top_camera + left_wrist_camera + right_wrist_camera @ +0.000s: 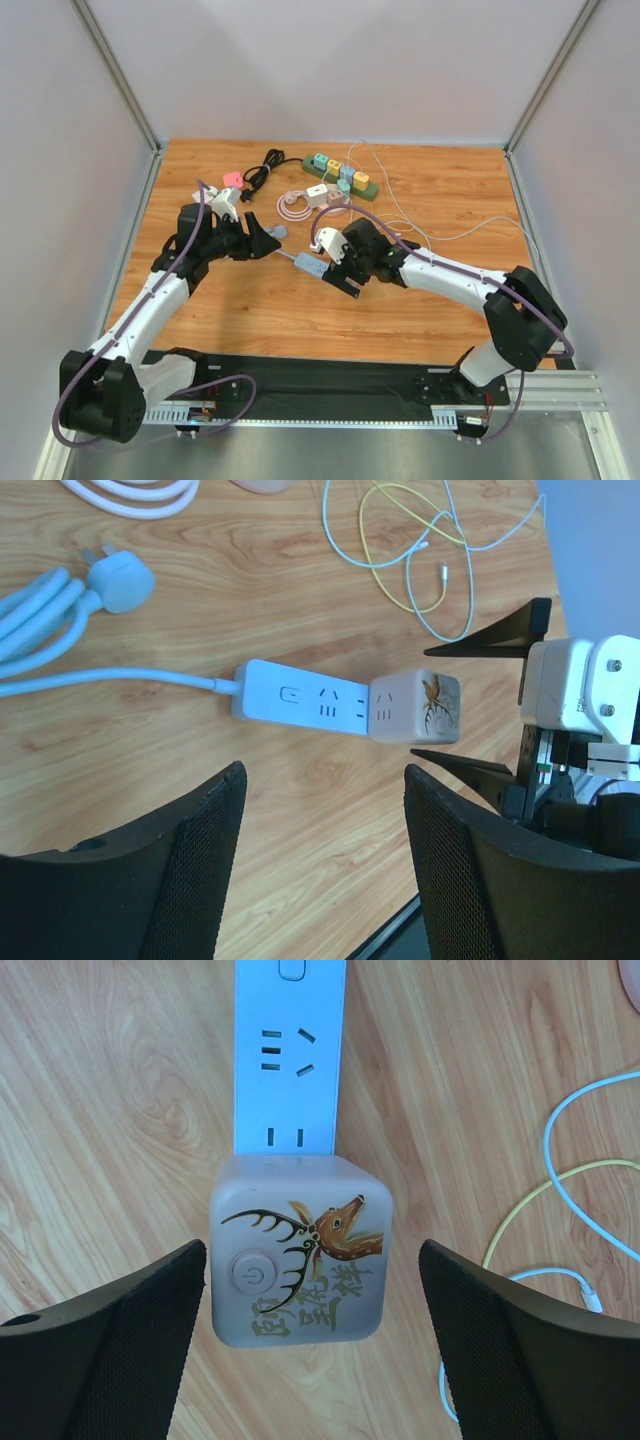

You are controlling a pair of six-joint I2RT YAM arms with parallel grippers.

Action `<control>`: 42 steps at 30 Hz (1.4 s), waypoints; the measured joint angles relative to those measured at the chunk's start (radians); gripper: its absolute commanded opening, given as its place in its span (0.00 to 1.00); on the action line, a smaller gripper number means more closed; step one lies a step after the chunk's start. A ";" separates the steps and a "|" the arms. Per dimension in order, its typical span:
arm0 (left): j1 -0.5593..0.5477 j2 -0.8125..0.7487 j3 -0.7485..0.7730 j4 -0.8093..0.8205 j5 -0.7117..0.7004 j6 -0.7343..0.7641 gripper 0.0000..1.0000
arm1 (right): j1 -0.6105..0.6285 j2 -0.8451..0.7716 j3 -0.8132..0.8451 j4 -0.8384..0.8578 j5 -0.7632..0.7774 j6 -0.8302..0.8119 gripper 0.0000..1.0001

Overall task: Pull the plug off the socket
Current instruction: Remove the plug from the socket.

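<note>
A light blue power strip (290, 1050) lies on the wooden table, with a pale cube-shaped plug (300, 1250), printed with a deer and a power button, plugged into its near end. My right gripper (312, 1270) is open, one finger on each side of the cube, neither touching it. In the left wrist view the strip (300, 698) and the cube (418, 710) lie ahead of my left gripper (322, 785), which is open and empty above bare table. From the top, the left gripper (268, 240) is just left of the strip (290, 258) and the right gripper (328, 270) is at the cube (310, 267).
A green power strip with several coloured plugs (340, 177) lies at the back, with a black cable (262, 165) and a pink coiled cable (295, 205) nearby. A light blue cable with plug (118, 580) and thin yellow and blue cables (410, 550) lie beyond the strip.
</note>
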State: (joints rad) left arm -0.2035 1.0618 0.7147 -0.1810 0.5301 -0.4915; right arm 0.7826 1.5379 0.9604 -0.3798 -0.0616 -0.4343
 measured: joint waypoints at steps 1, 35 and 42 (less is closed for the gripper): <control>-0.009 0.008 0.000 0.008 0.000 -0.003 0.71 | 0.000 0.000 0.002 0.001 -0.001 0.003 0.86; -0.228 0.718 0.056 0.629 0.163 -0.454 0.13 | -0.012 0.051 0.027 -0.005 -0.051 0.037 0.00; -0.235 0.823 0.064 0.714 0.190 -0.505 0.10 | -0.024 0.050 0.027 -0.005 -0.065 0.037 0.00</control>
State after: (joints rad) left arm -0.4389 1.8851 0.7792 0.5327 0.7200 -0.9966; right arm 0.7589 1.5875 0.9871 -0.3843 -0.1265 -0.3969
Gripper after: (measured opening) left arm 0.105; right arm 0.607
